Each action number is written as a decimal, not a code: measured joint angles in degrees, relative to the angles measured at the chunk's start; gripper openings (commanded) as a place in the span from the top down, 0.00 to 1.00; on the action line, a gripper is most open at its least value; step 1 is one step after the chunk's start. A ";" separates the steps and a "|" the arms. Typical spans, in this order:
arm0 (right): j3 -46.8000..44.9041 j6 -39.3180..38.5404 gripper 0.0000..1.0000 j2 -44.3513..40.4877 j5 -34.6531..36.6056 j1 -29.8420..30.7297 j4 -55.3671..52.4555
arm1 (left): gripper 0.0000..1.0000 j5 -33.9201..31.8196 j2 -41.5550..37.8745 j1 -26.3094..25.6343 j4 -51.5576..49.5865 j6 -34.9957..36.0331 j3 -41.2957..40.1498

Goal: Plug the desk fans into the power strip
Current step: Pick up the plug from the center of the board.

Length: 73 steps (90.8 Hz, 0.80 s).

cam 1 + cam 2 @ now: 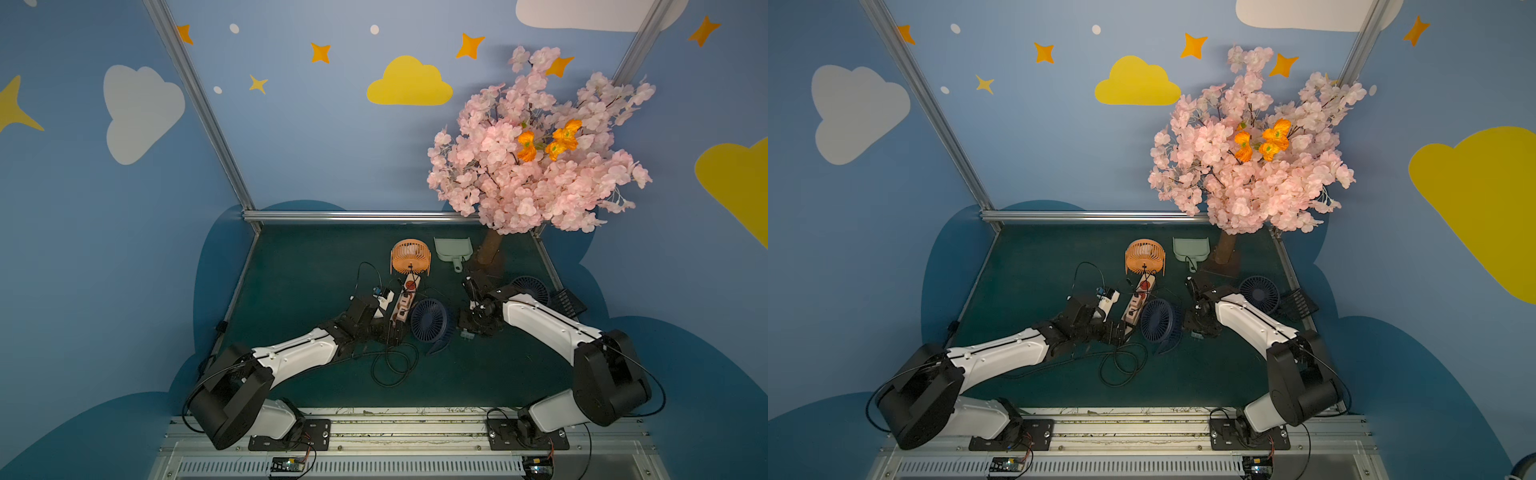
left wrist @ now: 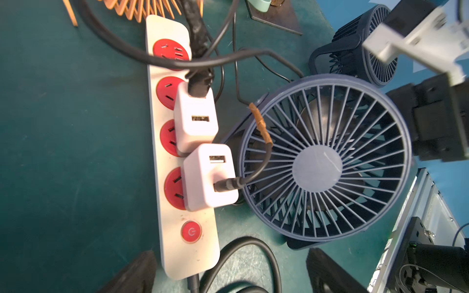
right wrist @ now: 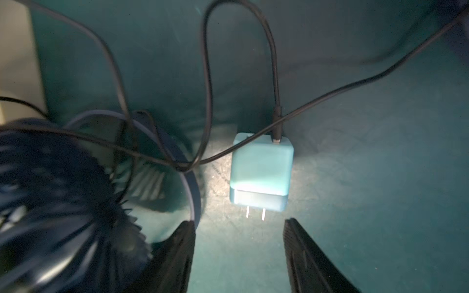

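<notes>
The power strip (image 2: 177,157) is a white bar with red sockets on the green mat, also seen in both top views (image 1: 405,300) (image 1: 1139,302). Two white adapters (image 2: 196,119) sit in it; one carries an orange-taped cord, with the dark blue desk fan (image 2: 322,162) (image 1: 430,321) beside it. My left gripper (image 2: 228,266) is open, its fingers (image 2: 132,274) either side of the strip's button end. A loose pale adapter (image 3: 261,172) (image 1: 466,334) lies on the mat, prongs facing my open right gripper (image 3: 239,228) (image 1: 469,327), just short of the fingers (image 3: 177,253).
An orange fan (image 1: 410,256) stands behind the strip. A second blue fan (image 1: 530,289), a green dustpan (image 1: 453,249) and a pink blossom tree (image 1: 536,145) fill the back right. Black cord loops (image 1: 392,365) lie on the mat near the left arm.
</notes>
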 measured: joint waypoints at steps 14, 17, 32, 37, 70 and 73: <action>0.02 0.17 0.40 3.82 2.10 0.09 0.00 | 0.03 -0.09 -0.22 0.13 -0.52 0.57 0.00; 0.02 0.15 0.40 4.46 2.43 0.09 0.02 | 0.03 -0.22 -0.35 0.20 -0.68 0.63 0.00; 0.07 -0.46 0.38 7.21 3.39 0.07 0.79 | 0.03 -0.55 -1.46 0.37 -0.96 0.98 0.00; 0.15 -0.85 0.38 8.17 3.43 -0.13 1.27 | 0.03 -0.63 -1.75 0.39 -0.96 1.05 0.00; 2.51 -5.44 0.67 10.99 2.38 -4.15 4.00 | 0.03 -0.59 -3.06 0.31 -2.21 2.51 0.39; 2.67 -5.70 0.68 10.99 2.40 -4.17 4.02 | 0.04 -0.61 -3.06 0.11 -2.40 2.78 0.81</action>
